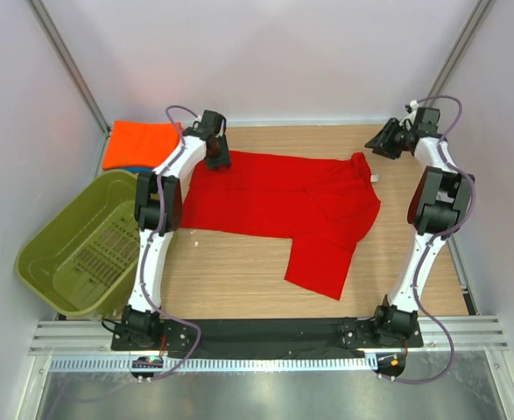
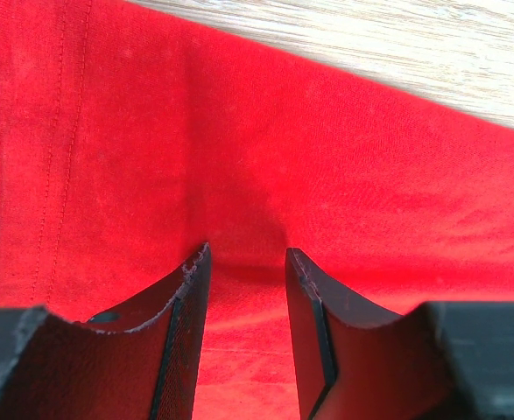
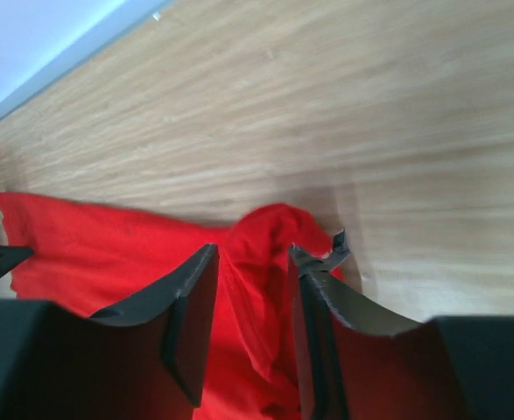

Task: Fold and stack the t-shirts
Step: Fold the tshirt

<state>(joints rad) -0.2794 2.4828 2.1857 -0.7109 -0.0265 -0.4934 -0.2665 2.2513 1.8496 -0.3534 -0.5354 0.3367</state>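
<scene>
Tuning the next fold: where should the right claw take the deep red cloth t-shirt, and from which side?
The raised bunch at the far right corner of the deep red cloth t-shirt, from above and the right. It stands up off the wooden table, so it can be pinched; elsewhere the cloth lies mostly flat.

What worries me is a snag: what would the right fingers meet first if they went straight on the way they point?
Most likely the bunched edge of the red shirt, which sits in line with the gap between the right fingers; the table lies beyond. Depth is hard to judge.
</scene>
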